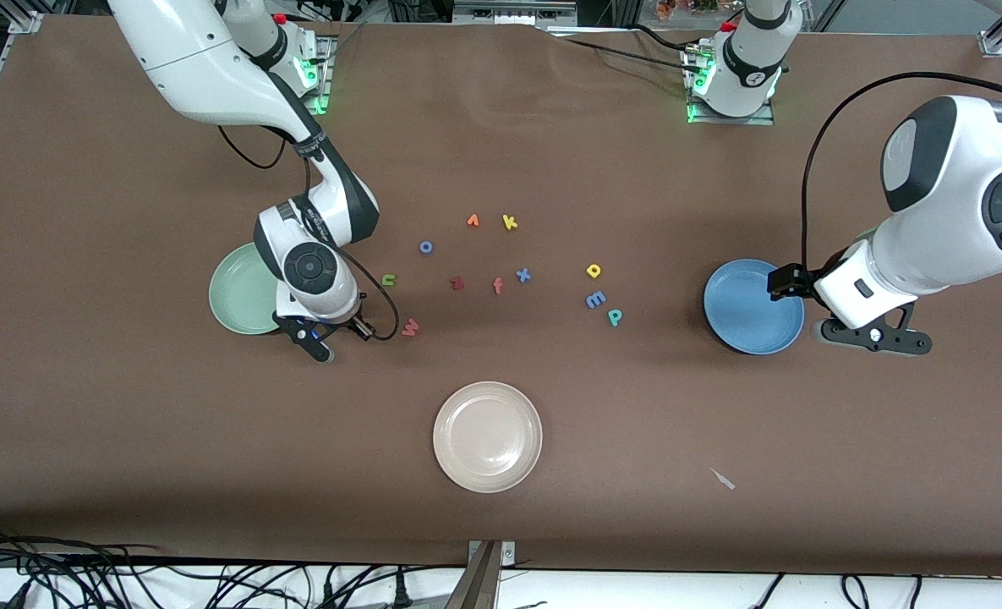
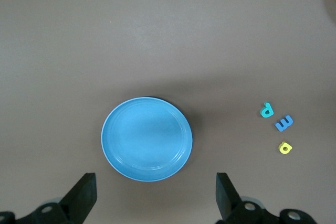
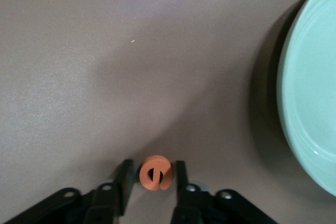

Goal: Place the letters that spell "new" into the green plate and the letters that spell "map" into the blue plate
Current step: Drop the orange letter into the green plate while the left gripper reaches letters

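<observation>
My right gripper (image 1: pixel 336 334) is down at the table beside the green plate (image 1: pixel 234 298), its fingers pressed in on either side of the orange "e" (image 3: pixel 155 172); the green plate's rim (image 3: pixel 310 103) lies close by. The olive "n" (image 1: pixel 389 280) and salmon "w" (image 1: pixel 410 327) lie on the table just past that gripper, toward the middle. The yellow "a" (image 1: pixel 594 271), blue "m" (image 1: pixel 595 299) and teal "p" (image 1: pixel 615 317) sit together between the middle and the blue plate (image 1: pixel 752 306). My left gripper (image 1: pixel 873 338) waits open and empty above the table beside the blue plate (image 2: pixel 147 139).
A cream plate (image 1: pixel 487 436) lies nearest the front camera. Other letters lie mid-table: a blue "o" (image 1: pixel 425 247), dark red "z" (image 1: pixel 457 283), orange-red "f" (image 1: pixel 497 286), blue "x" (image 1: pixel 523 275), yellow "k" (image 1: pixel 510 222). A white scrap (image 1: pixel 723 479) lies near the front edge.
</observation>
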You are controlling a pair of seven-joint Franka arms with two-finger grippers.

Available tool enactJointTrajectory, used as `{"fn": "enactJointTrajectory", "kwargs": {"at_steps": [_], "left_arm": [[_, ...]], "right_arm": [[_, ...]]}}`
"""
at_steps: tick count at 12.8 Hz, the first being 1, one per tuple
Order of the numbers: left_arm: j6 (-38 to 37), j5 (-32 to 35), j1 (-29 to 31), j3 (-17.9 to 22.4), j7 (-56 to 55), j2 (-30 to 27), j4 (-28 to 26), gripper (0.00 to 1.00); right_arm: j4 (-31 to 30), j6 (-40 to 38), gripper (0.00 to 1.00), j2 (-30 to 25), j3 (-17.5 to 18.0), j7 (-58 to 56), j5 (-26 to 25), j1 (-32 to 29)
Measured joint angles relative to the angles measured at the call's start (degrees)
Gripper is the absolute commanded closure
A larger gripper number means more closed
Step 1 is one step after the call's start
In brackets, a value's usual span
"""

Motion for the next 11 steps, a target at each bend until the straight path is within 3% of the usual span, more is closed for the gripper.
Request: {"fn": "enactJointTrajectory", "kwargs": {"at_steps": [3,6,9,11], "left_arm": [[0.0,0.0,0.0,0.0,0.0,0.0,0.0,0.0],[0.0,0.0,0.0,0.0,0.1,0.0,0.1,0.0],[0.0,0.0,0.0,0.0,0.1,0.0,0.1,0.0],[-0.1,0.0,-0.1,0.0,-0.1,0.5,0.1,0.0]], "right_arm": [[0.8,-0.7,0.98,-0.7,-0.1,-0.2,-0.1,0.0],[2.2,-9.8,0.98,-6.0,-1.2,-8.3,-0.1,-0.1],[1.0,-16.6,0.98,-12.3,-5.9,-21.2,1.8,-0.5],[-3.6,-15.4,0.97,-14.7,-10.3,-29.9,5.8,-0.9]]}}
